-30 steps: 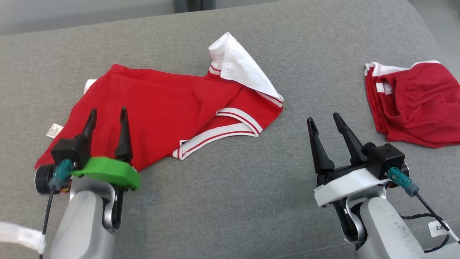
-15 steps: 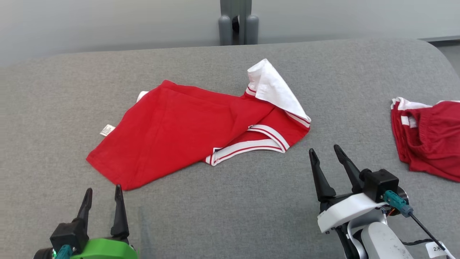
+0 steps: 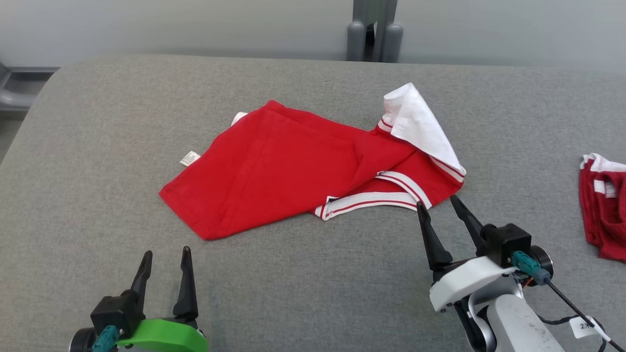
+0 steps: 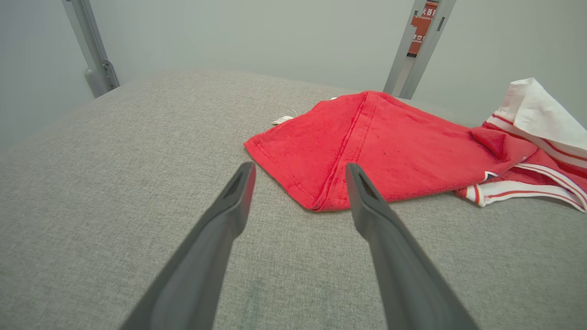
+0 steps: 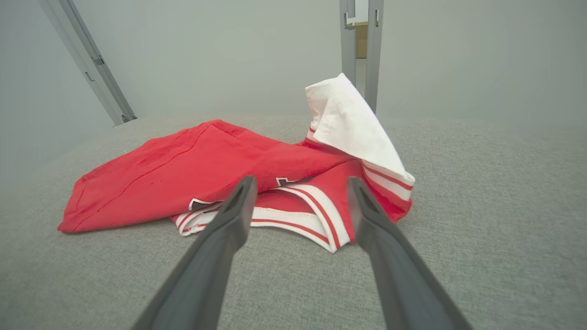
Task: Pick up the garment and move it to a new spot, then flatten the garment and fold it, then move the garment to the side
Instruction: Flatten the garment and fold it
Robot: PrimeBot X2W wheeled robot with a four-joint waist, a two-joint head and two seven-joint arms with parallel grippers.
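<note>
The red garment (image 3: 303,171) lies in the middle of the grey cushion (image 3: 98,146), its long axis running from near-left to far-right. The right gripper (image 3: 436,201), wide and empty, is just beside its striped hem (image 3: 371,199); the left gripper (image 3: 167,252), also wide and empty, stands farther off

the scene is lit brightly and evenly by soft, diffuse light. only faint, short shadows are cast on the grey bench (image 3: 313,274) under the edge of the red garment (image 3: 293,171) and beside the left pincer (image 3: 167,251). the head view is rendered sharp throughout. in both wrist views the bench's far edge is bowed by the wide lens, and the near fingers (image 4: 215,247) are left slightly soft.
</note>
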